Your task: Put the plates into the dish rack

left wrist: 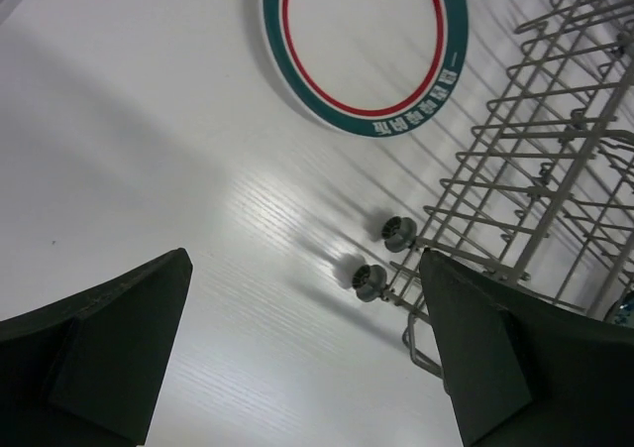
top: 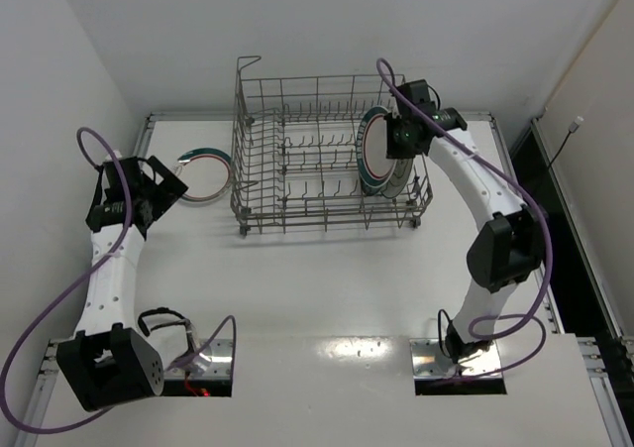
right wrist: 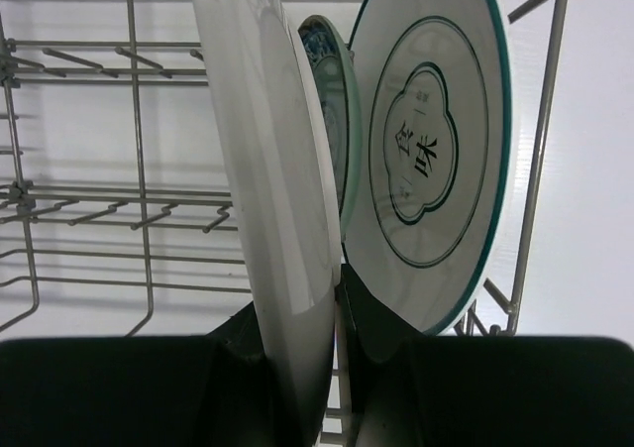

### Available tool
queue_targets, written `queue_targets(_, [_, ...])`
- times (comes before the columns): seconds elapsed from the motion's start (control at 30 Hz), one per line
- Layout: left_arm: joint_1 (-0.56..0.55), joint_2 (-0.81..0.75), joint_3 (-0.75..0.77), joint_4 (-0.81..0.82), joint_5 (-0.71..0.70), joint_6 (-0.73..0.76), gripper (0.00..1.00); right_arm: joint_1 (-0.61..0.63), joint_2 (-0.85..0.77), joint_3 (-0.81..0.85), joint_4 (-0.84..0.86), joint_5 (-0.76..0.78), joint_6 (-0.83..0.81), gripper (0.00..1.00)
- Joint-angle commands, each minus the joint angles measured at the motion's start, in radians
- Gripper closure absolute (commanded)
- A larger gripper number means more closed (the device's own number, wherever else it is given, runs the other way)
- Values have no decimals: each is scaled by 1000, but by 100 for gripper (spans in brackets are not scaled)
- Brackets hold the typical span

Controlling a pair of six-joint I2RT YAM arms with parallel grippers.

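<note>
The dish rack [top: 297,160] stands at the middle back of the table. At its right end, plates [top: 377,152] stand on edge. My right gripper [top: 400,142] reaches in from above and is shut on the rim of a white plate [right wrist: 272,160] held upright among the tines. Behind it stand a small blue-green patterned plate [right wrist: 332,100] and a teal-ringed white plate [right wrist: 436,140]. Another plate [top: 204,176] with teal and red rings lies flat on the table left of the rack. My left gripper [top: 168,182] hovers just left of it, open and empty [left wrist: 307,363].
The rack's small wheels [left wrist: 394,231] rest on the table close to my left gripper's right finger [left wrist: 515,358]. A wall runs along the left side. The rack's tall wire sides [right wrist: 540,160] stand close around the right gripper.
</note>
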Motion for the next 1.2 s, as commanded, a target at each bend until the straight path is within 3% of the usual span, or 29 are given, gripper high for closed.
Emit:
queue_targets(0.0, [21, 4, -17, 57, 51, 37, 0, 17, 8, 48, 40, 81, -32, 100])
queue_targets(0.4, [21, 4, -146, 174, 42, 74, 2, 86, 174, 151, -24, 157, -21, 100])
queue_targets(0.83, [21, 22, -200, 226, 51, 83, 2, 95, 176, 82, -44, -6, 28, 89])
queue_targets(0.9, [21, 22, -200, 226, 51, 83, 2, 95, 176, 73, -56, -30, 28, 86])
queue_targets(1.03, [21, 31, -200, 226, 51, 83, 2, 95, 176, 116, -112, -77, 28, 60])
queue_targets(1.17, [21, 31, -200, 226, 51, 83, 2, 95, 165, 165, -187, -98, 8, 53])
